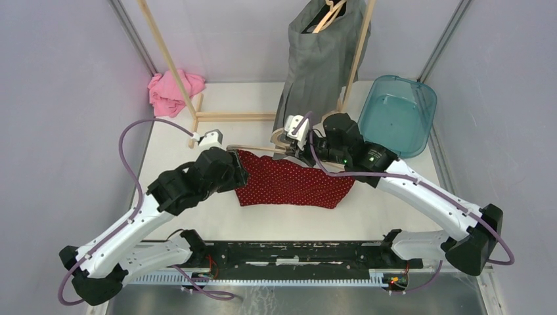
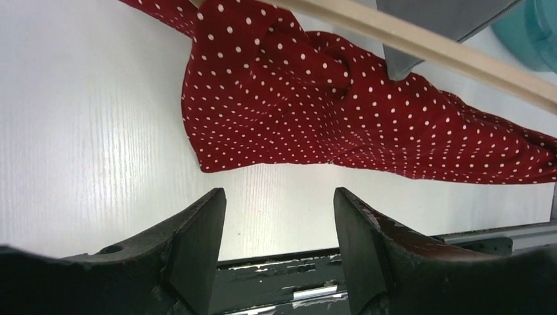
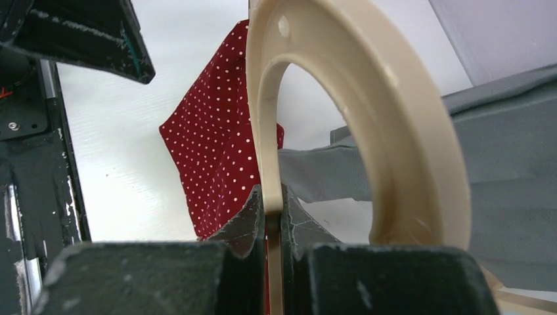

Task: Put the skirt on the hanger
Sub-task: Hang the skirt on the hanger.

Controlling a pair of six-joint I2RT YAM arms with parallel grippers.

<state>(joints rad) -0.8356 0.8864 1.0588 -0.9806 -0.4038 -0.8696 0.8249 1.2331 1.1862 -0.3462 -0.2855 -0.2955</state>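
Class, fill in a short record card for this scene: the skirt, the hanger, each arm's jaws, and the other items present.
skirt: red with white dots, hanging in the air above the white table
hanger: beige, at the skirt's far edge, skirt hung on it
left jaws: open, empty, beside the skirt
right jaws: shut on the hanger
other items: grey garment hanging on the wooden rack; teal tub; pink cloth

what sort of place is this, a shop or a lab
Most likely a lab test cell, not a shop: plain grey walls box in a white table, two robot arms are bolted to its near edge, and a wooden rack stands at the back.
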